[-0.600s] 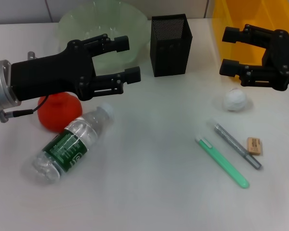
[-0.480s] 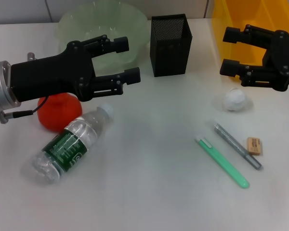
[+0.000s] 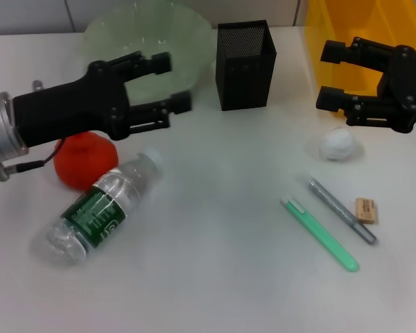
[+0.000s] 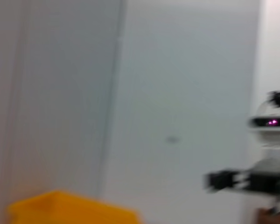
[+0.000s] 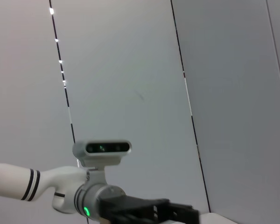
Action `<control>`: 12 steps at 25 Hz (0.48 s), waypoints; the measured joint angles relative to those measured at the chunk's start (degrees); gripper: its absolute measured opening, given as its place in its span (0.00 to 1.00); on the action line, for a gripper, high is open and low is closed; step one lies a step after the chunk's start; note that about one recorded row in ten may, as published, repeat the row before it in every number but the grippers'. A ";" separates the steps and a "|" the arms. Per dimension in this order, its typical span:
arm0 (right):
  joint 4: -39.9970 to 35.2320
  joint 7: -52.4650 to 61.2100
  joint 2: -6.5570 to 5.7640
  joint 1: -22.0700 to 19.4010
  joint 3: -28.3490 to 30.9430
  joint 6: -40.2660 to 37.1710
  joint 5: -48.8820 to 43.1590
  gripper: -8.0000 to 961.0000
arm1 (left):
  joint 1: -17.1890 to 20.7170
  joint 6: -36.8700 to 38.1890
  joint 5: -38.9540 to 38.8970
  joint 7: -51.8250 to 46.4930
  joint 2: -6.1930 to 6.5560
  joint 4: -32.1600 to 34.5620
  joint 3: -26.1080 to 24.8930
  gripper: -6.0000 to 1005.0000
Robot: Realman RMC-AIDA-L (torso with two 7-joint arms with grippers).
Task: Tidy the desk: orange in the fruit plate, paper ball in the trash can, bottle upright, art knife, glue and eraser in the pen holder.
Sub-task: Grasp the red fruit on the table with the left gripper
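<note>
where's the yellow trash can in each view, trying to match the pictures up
Head view: the trash can is at the top right, behind the right gripper.
Left wrist view: the trash can shows as a yellow rim at the bottom left.
Right wrist view: not in it.
Shared landmark: the right gripper, also seen far off in the left wrist view.

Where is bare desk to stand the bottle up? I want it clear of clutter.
The widest bare patch is mid-desk, between the bottle and the green pen, in front of the pen holder. The near edge of the desk is bare too. It is crowded on the right around the paper ball, grey pen and eraser.
</note>
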 joint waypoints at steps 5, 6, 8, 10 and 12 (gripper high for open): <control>0.01 0.00 0.00 0.01 0.00 -0.07 0.00 0.88 | 3.48 -8.73 2.76 0.00 0.61 0.08 -0.02 0.81; 0.01 0.00 0.00 0.01 0.00 -0.11 0.00 0.88 | 4.26 -10.38 3.23 -0.02 0.68 0.11 -0.03 0.81; 0.01 0.00 0.00 -0.01 0.00 -0.18 0.00 0.88 | 5.55 -12.91 3.76 0.01 0.74 0.13 -0.03 0.81; 0.00 0.00 -0.01 -0.04 0.00 -0.16 0.00 0.88 | 6.90 -15.36 4.16 0.14 0.85 0.13 -0.02 0.81; 0.01 0.00 -0.02 -0.05 0.00 -0.11 0.00 0.88 | 8.05 -17.76 4.39 0.58 1.07 0.10 -0.03 0.81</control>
